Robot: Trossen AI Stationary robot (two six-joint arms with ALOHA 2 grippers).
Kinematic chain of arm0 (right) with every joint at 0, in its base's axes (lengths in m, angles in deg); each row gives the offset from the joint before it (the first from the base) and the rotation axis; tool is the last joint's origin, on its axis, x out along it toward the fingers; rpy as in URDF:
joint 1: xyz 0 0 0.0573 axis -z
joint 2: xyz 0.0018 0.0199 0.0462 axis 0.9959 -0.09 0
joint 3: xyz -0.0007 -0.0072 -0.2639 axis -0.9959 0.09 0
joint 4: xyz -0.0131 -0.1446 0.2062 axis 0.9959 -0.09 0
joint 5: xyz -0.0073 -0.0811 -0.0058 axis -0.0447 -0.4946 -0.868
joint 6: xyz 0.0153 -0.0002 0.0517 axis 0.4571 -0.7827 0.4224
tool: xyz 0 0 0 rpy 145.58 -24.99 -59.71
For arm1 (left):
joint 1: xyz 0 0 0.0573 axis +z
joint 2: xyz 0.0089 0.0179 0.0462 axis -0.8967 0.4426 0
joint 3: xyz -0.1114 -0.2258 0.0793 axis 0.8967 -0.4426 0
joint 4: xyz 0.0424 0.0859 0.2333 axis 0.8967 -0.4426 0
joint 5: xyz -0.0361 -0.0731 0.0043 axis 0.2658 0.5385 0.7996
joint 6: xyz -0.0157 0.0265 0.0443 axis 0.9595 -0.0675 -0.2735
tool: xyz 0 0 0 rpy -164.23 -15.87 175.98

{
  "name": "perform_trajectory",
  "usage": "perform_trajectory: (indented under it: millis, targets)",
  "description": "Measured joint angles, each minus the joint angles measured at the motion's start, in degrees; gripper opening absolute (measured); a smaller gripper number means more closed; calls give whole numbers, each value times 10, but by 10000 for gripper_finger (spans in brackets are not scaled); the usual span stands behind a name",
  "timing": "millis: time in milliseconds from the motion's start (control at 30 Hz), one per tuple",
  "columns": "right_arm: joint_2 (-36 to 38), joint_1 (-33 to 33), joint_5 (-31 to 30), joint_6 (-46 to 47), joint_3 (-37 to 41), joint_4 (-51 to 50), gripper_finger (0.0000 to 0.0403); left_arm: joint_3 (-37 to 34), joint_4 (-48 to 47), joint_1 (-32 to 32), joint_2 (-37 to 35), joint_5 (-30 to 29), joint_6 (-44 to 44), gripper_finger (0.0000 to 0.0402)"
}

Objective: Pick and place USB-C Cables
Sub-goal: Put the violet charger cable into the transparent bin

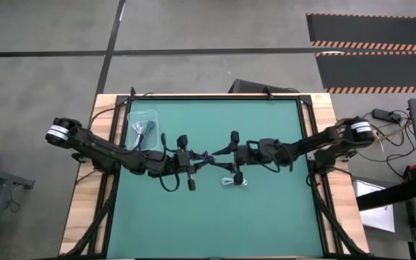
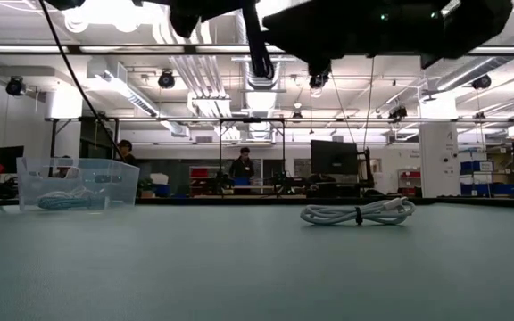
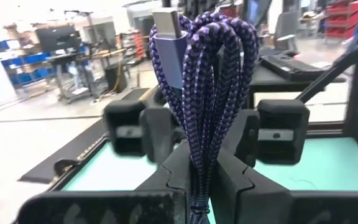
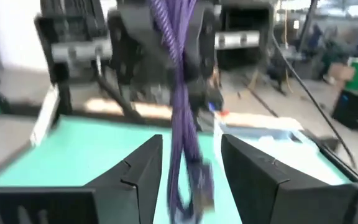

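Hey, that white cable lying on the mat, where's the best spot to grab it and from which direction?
Probably from straight above, across the middle of the white cable, beside its dark tie. It lies flat as a long, low coil, so fingers closing across the narrow width would catch every strand.

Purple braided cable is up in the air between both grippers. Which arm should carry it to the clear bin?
Left. The left gripper is shut on the purple cable, and the clear bin sits on its side; the right gripper is open.
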Motion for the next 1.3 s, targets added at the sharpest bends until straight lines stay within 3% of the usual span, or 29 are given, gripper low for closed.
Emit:
perform_trajectory:
  millis: [267,567,867,1167,1300]
  targets:
    - [130,0,-50,-47,0,-276,145,1,-72,1,-25,-62,41,17]
    - [214,0,-58,-51,3,-437,127,2,-196,17,-54,-108,170,17]
    - [235,0,-58,-55,21,-482,110,7,-332,59,-98,-114,315,17]
    - [244,0,-58,-73,30,-544,93,87,-605,105,-126,-105,459,17]
    - [254,0,-57,-76,39,-552,83,134,-713,124,-122,-67,522,17]
